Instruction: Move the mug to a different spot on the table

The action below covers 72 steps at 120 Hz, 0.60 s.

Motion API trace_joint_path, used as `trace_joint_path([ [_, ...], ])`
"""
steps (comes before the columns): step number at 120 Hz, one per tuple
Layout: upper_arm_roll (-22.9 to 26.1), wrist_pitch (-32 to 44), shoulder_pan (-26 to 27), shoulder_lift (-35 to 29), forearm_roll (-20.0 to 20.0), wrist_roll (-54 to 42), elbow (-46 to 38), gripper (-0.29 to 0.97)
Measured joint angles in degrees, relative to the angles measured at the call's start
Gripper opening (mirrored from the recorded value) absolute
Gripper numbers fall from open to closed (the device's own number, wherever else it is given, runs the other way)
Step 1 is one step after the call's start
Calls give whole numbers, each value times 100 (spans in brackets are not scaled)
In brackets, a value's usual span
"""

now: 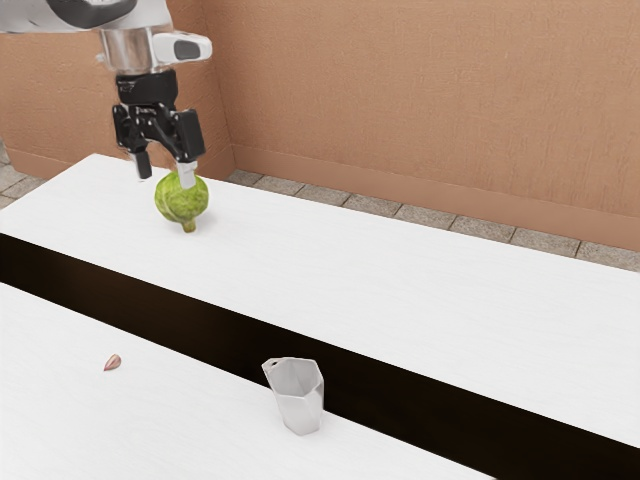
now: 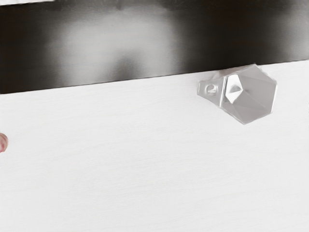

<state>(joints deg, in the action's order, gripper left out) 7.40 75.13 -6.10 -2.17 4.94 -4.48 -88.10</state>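
A white faceted mug [image 1: 294,394] stands upright on the near white table [image 1: 150,420], close to that table's far edge, with its handle pointing along the dark gap. The wrist view looks down on the mug [image 2: 244,93] from high up, off to one side of my hand. In the exterior view my black gripper [image 1: 165,172] hangs high at the upper left, far from the mug. It is open, with nothing between its fingers.
A round green vegetable [image 1: 181,200] lies on the far white table [image 1: 420,290]; one fingertip overlaps it in the picture. A dark gap [image 1: 200,320] separates the two tables. A small pink-brown object [image 1: 112,363] [image 2: 2,142] lies on the near table.
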Motion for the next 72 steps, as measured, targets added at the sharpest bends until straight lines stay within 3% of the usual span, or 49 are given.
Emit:
trace_joint_path([
  [12, -12, 768, -78, -397, 14, -89, -577, 68],
  [28, -10, 1702, -62, -1166, 25, -188, -2290, 68],
  [40, -10, 2504, -57, -1307, 173, -380, -3368, 68],
  [72, 27, 3906, 243, -710, 489, -1934, -3671, 68],
])
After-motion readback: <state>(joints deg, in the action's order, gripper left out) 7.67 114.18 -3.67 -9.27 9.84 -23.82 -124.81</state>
